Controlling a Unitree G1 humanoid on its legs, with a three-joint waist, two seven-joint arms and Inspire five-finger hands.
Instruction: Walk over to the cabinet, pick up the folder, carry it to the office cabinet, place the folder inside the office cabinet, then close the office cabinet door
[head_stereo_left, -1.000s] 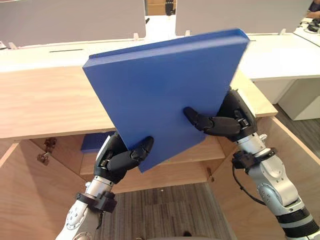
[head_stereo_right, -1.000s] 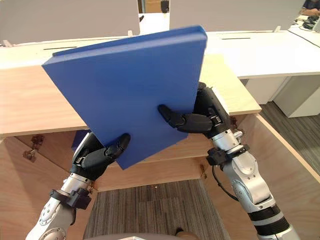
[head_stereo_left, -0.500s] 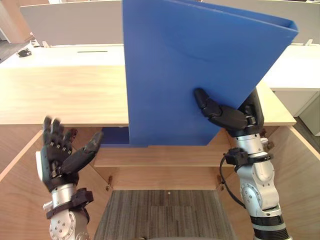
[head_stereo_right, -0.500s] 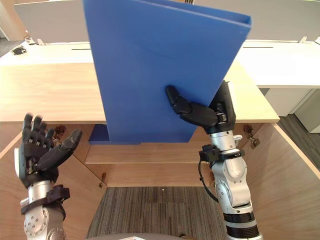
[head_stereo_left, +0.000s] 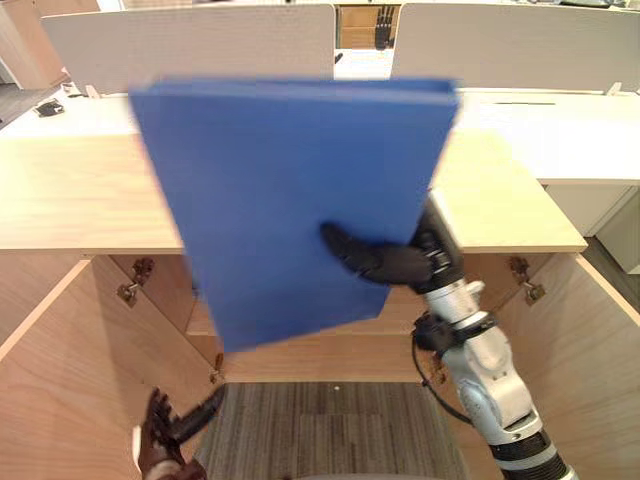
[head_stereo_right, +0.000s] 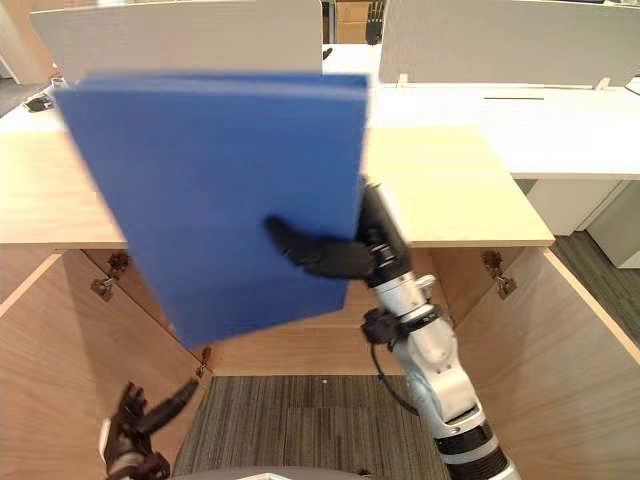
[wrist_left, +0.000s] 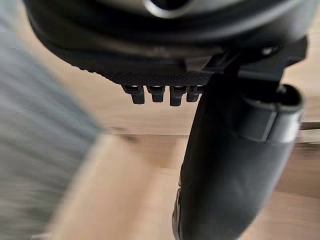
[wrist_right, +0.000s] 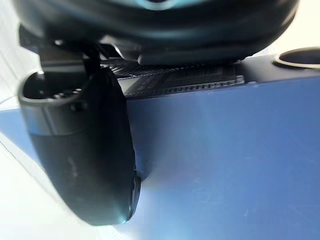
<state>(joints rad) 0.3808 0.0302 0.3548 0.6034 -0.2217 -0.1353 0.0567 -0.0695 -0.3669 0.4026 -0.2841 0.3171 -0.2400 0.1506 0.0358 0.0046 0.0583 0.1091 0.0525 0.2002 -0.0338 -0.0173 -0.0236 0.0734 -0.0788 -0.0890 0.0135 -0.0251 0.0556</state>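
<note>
Blue folder (head_stereo_left: 290, 190) is up in the air in front of the wooden cabinet (head_stereo_left: 500, 200), broad face toward the head camera, slightly tilted and blurred. It covers much of the cabinet's top and the upper part of the open compartment below. The right hand (head_stereo_left: 385, 262) holds it at its lower right. The thumb (wrist_right: 85, 150) lies pressed across the near face, and the fingers are hidden behind the folder, so it is pinched between them.

The left hand (head_stereo_left: 165, 440) hangs low, well apart from the folder, close to the open left door (head_stereo_left: 60, 380). Its fingers (wrist_left: 155, 95) are loosely spread and hold nothing.

The right door (head_stereo_left: 590, 360) also stands open, and grey carpet (head_stereo_left: 330, 430) shows between the two doors. Behind the cabinet runs a white desk (head_stereo_left: 560, 130) with grey partition panels (head_stereo_left: 190, 45).
</note>
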